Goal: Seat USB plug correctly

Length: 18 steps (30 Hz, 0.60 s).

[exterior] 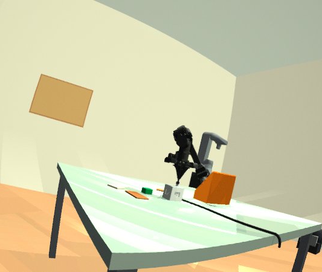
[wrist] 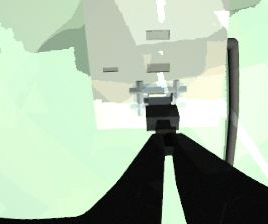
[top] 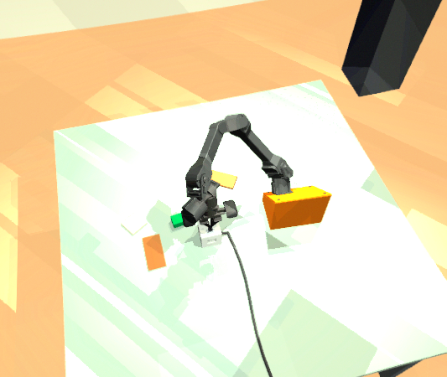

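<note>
Looks like a plain room set up as a small robot test bench, not a home or kitchen. Bare cream walls (exterior: 148,78), an orange wood-plank floor (exterior: 12,217), and one brown board (exterior: 61,100) hung on the wall, kind of a corkboard. In the middle there's a pale green glossy table (exterior: 167,223) on dark metal legs, with a dark robot arm (top: 219,142) bolted to an orange base box (top: 303,209). A grey curved stand (exterior: 207,145) sits behind it, and a black cable (exterior: 233,219) runs off the table edge.
</note>
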{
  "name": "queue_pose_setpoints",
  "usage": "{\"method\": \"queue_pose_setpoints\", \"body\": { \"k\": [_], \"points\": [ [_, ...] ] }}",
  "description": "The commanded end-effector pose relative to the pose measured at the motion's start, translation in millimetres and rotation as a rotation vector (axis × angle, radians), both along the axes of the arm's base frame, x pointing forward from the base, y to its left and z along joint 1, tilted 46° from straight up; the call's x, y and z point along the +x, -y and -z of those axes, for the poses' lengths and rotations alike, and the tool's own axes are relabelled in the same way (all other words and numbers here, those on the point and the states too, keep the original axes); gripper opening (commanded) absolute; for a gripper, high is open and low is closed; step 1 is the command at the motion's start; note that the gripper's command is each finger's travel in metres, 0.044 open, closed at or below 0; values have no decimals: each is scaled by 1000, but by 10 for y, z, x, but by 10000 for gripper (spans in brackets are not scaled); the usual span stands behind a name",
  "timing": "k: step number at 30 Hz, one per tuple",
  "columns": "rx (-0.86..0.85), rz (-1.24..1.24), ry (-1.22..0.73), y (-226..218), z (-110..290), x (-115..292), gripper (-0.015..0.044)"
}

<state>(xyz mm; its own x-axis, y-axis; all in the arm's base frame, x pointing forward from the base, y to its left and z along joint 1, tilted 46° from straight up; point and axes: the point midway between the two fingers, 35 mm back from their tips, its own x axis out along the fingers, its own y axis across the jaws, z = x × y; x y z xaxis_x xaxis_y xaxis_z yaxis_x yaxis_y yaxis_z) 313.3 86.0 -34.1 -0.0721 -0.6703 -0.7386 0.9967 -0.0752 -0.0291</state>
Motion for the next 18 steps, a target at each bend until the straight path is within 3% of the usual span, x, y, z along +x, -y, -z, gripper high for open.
{"method": "queue_pose_setpoints", "body": {
  "k": [1,18],
  "points": [
    [0,-3,-3,6,7,0,0],
    [0,-3,-2,21,21,-2,0]
  ]
}}
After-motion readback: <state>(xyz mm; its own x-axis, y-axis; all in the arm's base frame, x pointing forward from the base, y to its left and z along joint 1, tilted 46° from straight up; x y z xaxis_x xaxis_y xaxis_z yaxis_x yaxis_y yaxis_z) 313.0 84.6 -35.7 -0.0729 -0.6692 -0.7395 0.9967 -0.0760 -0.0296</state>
